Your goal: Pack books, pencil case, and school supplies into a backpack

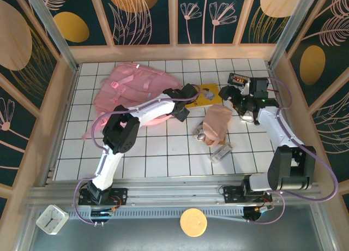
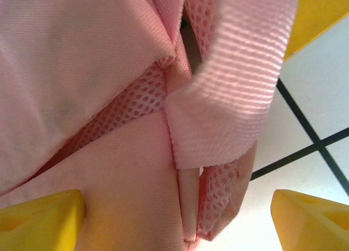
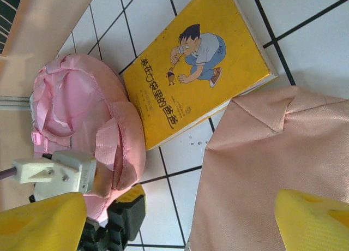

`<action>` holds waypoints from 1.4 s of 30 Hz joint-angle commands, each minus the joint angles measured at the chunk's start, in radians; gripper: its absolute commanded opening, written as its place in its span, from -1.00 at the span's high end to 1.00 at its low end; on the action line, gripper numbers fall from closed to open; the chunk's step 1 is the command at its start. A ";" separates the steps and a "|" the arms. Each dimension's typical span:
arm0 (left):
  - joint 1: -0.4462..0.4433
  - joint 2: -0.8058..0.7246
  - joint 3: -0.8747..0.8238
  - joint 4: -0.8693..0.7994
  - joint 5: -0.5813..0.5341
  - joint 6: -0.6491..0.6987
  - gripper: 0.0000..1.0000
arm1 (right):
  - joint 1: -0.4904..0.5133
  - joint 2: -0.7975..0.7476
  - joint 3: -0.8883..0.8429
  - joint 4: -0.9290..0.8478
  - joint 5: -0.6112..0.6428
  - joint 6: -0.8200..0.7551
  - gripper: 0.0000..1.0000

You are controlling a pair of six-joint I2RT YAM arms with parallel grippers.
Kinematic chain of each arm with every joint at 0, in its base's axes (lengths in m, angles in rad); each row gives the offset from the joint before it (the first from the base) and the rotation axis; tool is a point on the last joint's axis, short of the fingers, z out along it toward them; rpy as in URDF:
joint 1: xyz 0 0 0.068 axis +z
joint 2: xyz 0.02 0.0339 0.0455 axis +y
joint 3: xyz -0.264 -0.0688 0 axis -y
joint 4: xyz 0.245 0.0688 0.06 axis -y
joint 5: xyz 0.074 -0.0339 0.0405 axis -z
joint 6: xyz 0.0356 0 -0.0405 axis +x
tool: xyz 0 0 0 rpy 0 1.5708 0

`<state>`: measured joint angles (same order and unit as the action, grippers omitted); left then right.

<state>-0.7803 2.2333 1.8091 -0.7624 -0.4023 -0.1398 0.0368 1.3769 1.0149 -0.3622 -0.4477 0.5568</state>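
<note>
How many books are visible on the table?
1: the yellow book lies between the backpack and the pencil case. Another may be hidden under the case.

From above, the left arm (image 1: 144,108) crosses the backpack (image 1: 122,82) and covers its near edge, and the left end effector (image 1: 186,102) covers a corner of the yellow book (image 1: 207,94). The pencil case (image 1: 217,123) hides most of a brown thing (image 1: 209,142). The grey pieces (image 1: 199,134) are too small to tell; the block's (image 1: 221,153) markings cannot be read. At the right wrist the pencil case (image 3: 272,153) runs off the right and bottom edges; at the left wrist the backpack (image 2: 82,71) runs off three sides.
</note>
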 commanded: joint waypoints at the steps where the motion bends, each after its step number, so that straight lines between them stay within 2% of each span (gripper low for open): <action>1: -0.002 0.054 -0.002 -0.026 -0.016 0.033 -0.76 | -0.007 -0.038 -0.020 0.022 -0.013 0.009 -0.81; 4: -0.002 0.060 -0.030 -0.005 -0.022 0.038 -0.74 | -0.008 -0.039 -0.021 0.022 -0.010 0.011 -0.81; 6: -0.001 0.052 -0.043 0.013 -0.028 0.042 -0.61 | -0.006 -0.038 -0.018 0.020 -0.006 0.010 -0.81; 7: 0.000 0.051 -0.047 0.021 -0.028 0.045 -0.48 | -0.006 -0.037 -0.016 0.022 -0.006 0.010 -0.81; 12: 0.001 0.034 -0.037 0.028 -0.017 0.049 0.96 | -0.006 -0.032 -0.014 0.036 -0.011 0.021 -0.81; 13: 0.003 0.022 -0.030 0.021 -0.017 0.048 1.00 | -0.006 -0.033 -0.014 0.040 -0.013 0.023 -0.81; 22: 0.026 -0.234 -0.009 0.002 0.088 0.118 1.00 | 0.018 -0.058 -0.023 0.104 -0.042 0.033 -0.80; 27: 0.064 -0.326 -0.037 -0.006 0.135 0.030 1.00 | 0.092 -0.063 0.007 0.092 -0.024 -0.006 -0.80; 31: 0.092 -0.267 0.099 -0.054 0.227 -0.085 1.00 | 0.191 -0.116 -0.013 0.106 0.031 -0.034 -0.81; 38: 0.092 -0.034 0.363 -0.096 0.342 -0.243 1.00 | 0.219 -0.177 -0.093 0.130 0.030 0.009 -0.81; 39: 0.092 0.004 0.413 -0.098 0.354 -0.255 0.89 | 0.223 -0.184 -0.097 0.124 0.038 0.010 -0.81; 40: 0.092 0.036 0.458 -0.133 0.360 -0.265 0.64 | 0.231 -0.193 -0.102 0.112 0.053 0.013 -0.81; 42: 0.092 0.070 0.526 -0.181 0.350 -0.279 0.32 | 0.249 -0.203 -0.111 0.089 0.075 0.019 -0.80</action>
<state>-0.6811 2.2795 2.2356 -0.8825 -0.1001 -0.3382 0.2607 1.2045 0.9234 -0.2512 -0.4168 0.5606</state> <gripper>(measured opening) 0.281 0.902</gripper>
